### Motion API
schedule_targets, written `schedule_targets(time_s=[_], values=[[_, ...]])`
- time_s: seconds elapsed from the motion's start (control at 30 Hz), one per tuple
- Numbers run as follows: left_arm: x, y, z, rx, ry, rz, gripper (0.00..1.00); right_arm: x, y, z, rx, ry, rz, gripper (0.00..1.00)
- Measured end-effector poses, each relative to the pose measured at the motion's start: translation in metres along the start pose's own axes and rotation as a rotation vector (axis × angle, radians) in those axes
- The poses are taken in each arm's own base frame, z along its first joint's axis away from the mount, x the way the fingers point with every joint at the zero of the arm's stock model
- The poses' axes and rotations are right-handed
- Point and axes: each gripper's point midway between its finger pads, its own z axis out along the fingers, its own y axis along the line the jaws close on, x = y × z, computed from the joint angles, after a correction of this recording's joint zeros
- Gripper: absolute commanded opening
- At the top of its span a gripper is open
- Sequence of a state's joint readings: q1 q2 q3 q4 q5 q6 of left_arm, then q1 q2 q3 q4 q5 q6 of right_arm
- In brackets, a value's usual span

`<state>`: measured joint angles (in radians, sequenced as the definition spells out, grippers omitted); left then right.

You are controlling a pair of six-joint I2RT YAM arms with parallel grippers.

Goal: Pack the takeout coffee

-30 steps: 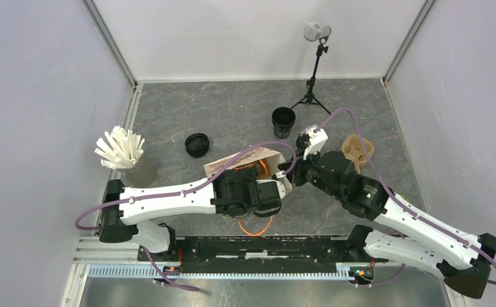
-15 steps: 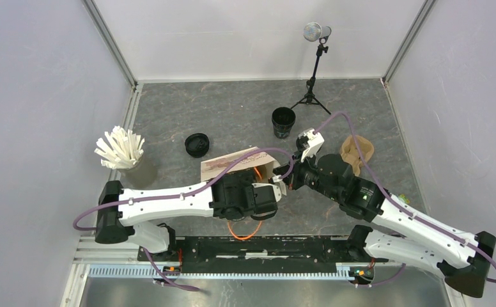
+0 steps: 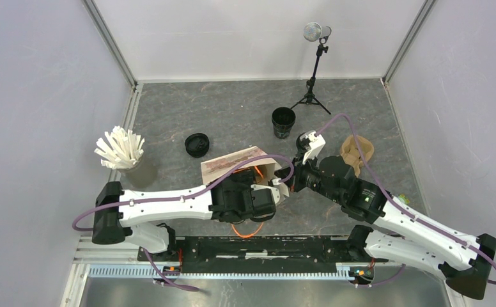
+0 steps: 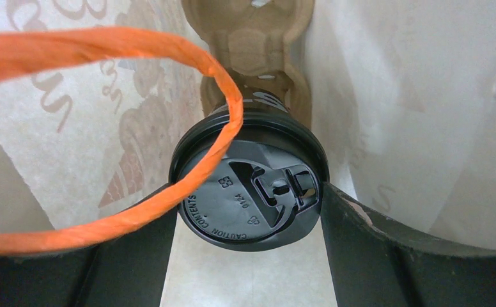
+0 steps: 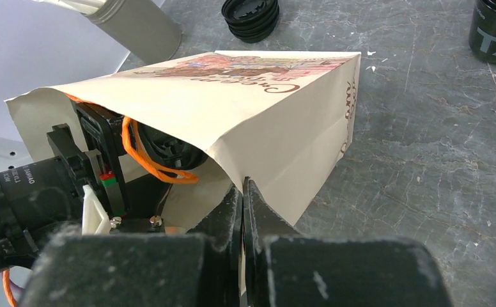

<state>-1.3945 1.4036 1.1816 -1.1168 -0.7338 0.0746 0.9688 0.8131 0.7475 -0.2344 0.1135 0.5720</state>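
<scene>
Left end effector (image 4: 247,192) is deep in the bag (image 5: 264,109), its fingers pressed against both sides of a lidded cup (image 4: 250,173), so it is gripping that cup. The cup sits against the brown carrier (image 4: 252,38) at the bag's closed end. Whether it is seated in a pocket I cannot tell. An orange handle (image 4: 226,109) loops across its lid. The right end effector (image 5: 242,192) is closed on the edge of the bag's mouth, holding it open. The bag is tilted, its mouth held up off the counter (image 3: 232,115), by the middle of the near edge.

One coffee looks almost packed; what remains for it, I judge, is letting go and drawing the arm out. Near the far edge stands an open cup (image 3: 283,121), unlidded, and a stack of lids stands left of centre. A second carrier (image 3: 356,150) rests toward the right edge. So the capping and bagging of that cup are probably not yet done.
</scene>
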Motion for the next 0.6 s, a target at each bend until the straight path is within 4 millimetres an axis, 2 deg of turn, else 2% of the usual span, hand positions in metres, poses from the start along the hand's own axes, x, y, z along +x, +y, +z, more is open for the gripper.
schedule_targets(time_s=[0.2,0.6], values=[[-0.002,0.001,0.005,-0.029,-0.011,0.014,0.53,0.002,-0.001,0.0,0.003,0.007,0.0,0.0],[0.006,-0.007,0.012,-0.016,0.013,0.036,0.51,0.005,-0.001,0.001,0.005,0.019,0.002,0.0]])
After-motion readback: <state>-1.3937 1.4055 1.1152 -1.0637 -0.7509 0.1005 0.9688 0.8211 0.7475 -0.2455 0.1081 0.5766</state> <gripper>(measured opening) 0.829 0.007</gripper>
